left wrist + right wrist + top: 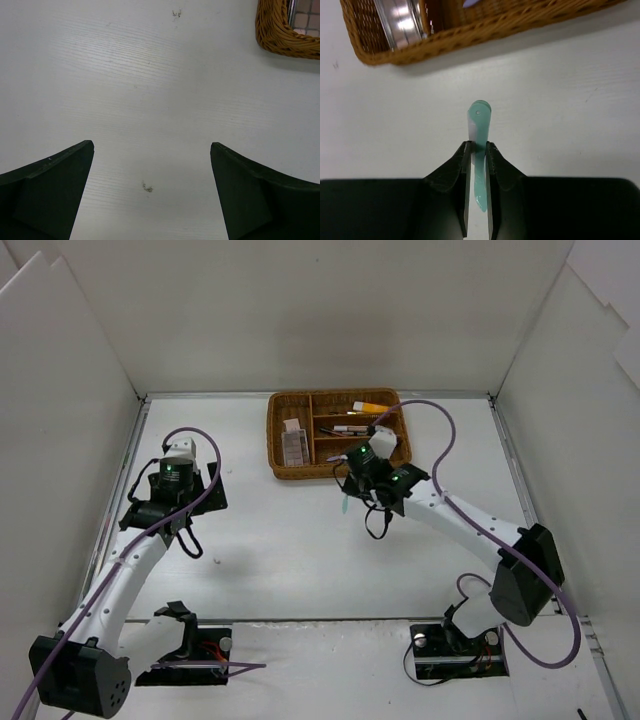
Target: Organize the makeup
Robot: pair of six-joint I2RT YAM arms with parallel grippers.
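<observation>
Between the right fingers, pinched on its lower half, a mint plastic tool points toward the wicker tray, its tip just short of the near rim. The left fingers stand spread wide over the table, with a corner of the tray beyond them.

The white table has a faintly grained, matte top; a brown wicker tray lies on it at the far middle, its long side across the table; two black base plates sit at the near edge, one on the left, one on the right; small dark specks mark the bare surface near the tray's corner.
</observation>
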